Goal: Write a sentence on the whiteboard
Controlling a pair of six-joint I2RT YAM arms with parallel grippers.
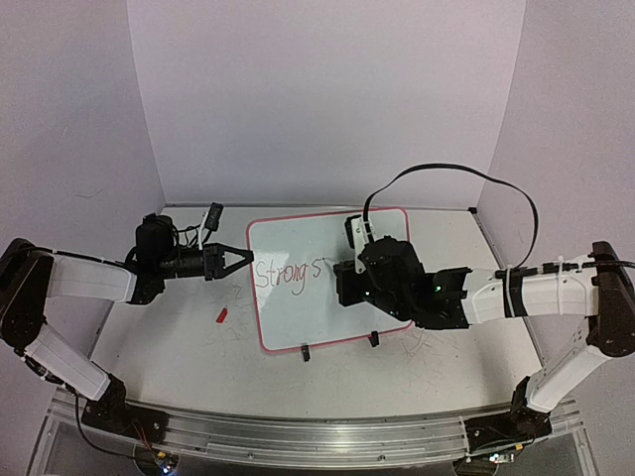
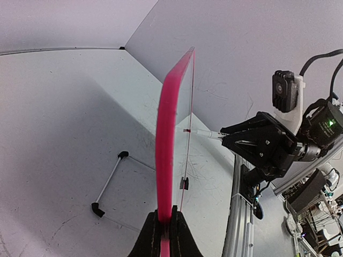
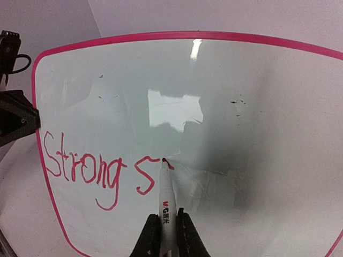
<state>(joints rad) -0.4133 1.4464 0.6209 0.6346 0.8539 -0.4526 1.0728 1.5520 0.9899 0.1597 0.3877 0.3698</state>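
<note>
Whiteboard (image 1: 332,307), mid-table (image 1: 169,337), is clamped at its rim by left gripper (image 1: 246,260); marker (image 3: 165,195) is pinched by right gripper (image 3: 166,230) at the unfinished sentence (image 1: 286,275); strokes may be skewed if the board is pushed loose.

Bright, soft light; whiteboard (image 3: 257,107) glare.

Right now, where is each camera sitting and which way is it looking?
Top: above and behind the arms, looking down at the whiteboard; both arms show.
Left wrist: on the left gripper, looking along the board's pink edge; its fingers clamp it.
Right wrist: on the right gripper, facing the board; its fingers hold the marker.
All see the whiteboard.
</note>
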